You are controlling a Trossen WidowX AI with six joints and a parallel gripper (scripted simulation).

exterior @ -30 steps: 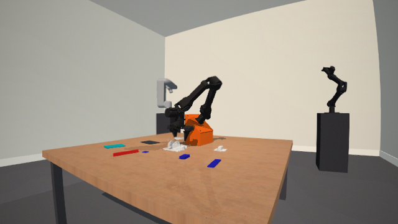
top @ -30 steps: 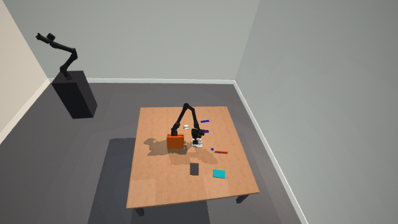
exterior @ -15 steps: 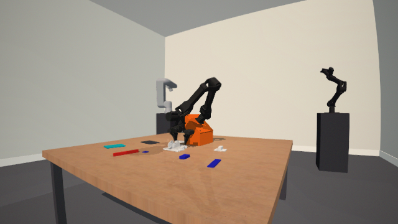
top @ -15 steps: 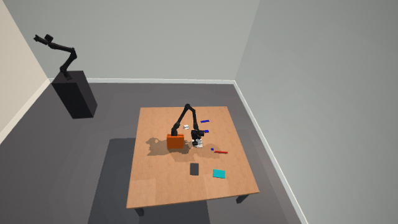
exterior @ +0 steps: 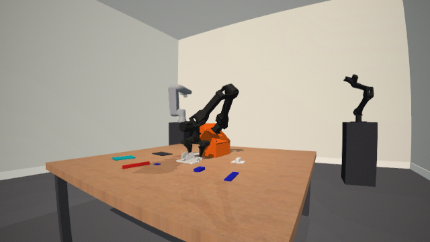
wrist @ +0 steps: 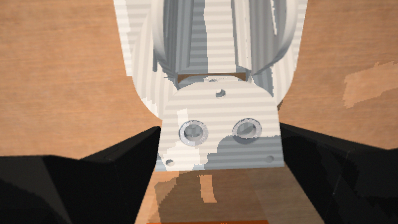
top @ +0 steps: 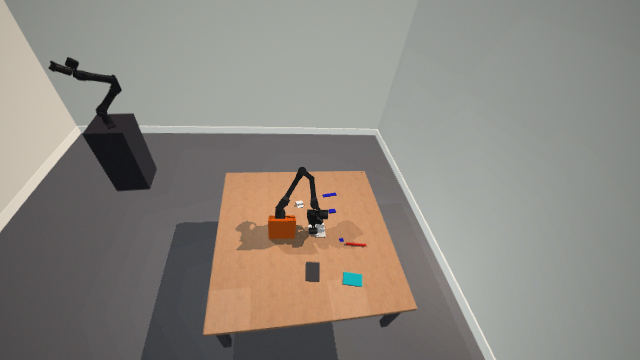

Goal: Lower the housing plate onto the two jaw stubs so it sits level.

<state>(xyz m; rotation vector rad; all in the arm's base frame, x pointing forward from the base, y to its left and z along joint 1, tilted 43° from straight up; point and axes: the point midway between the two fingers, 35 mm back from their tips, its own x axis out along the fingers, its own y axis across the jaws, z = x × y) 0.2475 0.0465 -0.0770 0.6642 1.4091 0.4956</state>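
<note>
The white housing plate (wrist: 220,107) is between my two black fingers, its round holes showing grey inside. My gripper (top: 312,231) (exterior: 195,154) (wrist: 215,130) is shut on it, low over the near end of the white base (top: 321,235) (exterior: 188,162) (wrist: 125,42). The two curved jaws, left (wrist: 171,30) and right (wrist: 263,45), stand on the base just beyond the plate. The plate hides the stubs' outlines. I cannot tell whether it is fully seated or level.
The orange block (top: 282,228) (exterior: 222,148) stands beside the base. Around are a small white part (top: 299,204) (exterior: 238,161), blue pieces (top: 329,195) (exterior: 199,169), a red bar (top: 356,244) (exterior: 136,165), a cyan plate (top: 352,279) (exterior: 123,158) and a dark plate (top: 312,272) (exterior: 162,154).
</note>
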